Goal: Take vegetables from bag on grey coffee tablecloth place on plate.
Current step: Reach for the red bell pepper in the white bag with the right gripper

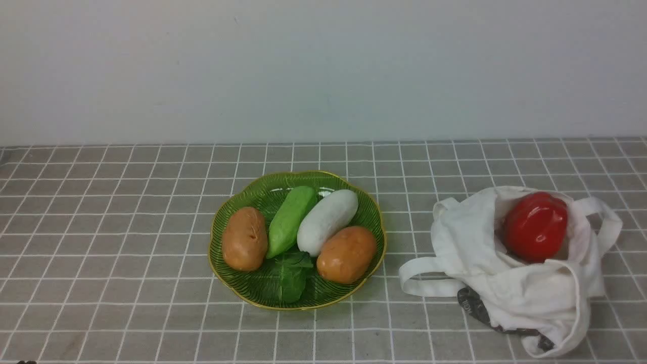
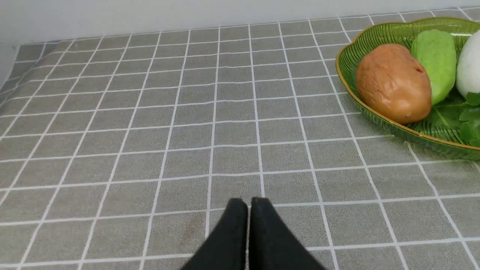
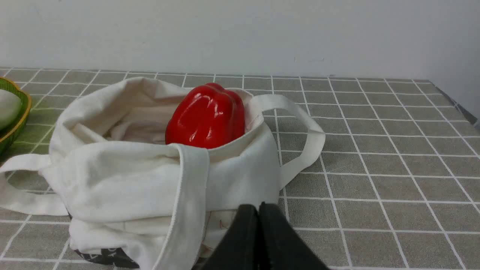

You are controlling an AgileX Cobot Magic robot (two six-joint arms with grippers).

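A glossy red bell pepper (image 1: 535,225) sits in the open mouth of the white cloth bag (image 1: 525,288) on the right of the grid tablecloth (image 1: 126,227). The pepper (image 3: 206,117) and bag (image 3: 123,176) also show in the right wrist view. The green gold-rimmed plate (image 1: 242,192) stands at the middle. My right gripper (image 3: 258,205) is shut and empty, low on the near side of the bag. My left gripper (image 2: 249,200) is shut and empty over bare cloth, apart from the plate (image 2: 347,71). Neither gripper shows in the front view.
The plate holds two brown potatoes (image 1: 244,238) (image 1: 347,254), a green cucumber-shaped piece (image 1: 290,220), a white one (image 1: 326,214) and a green leaf (image 1: 293,273). A pale wall (image 1: 323,65) runs along the back edge of the table.
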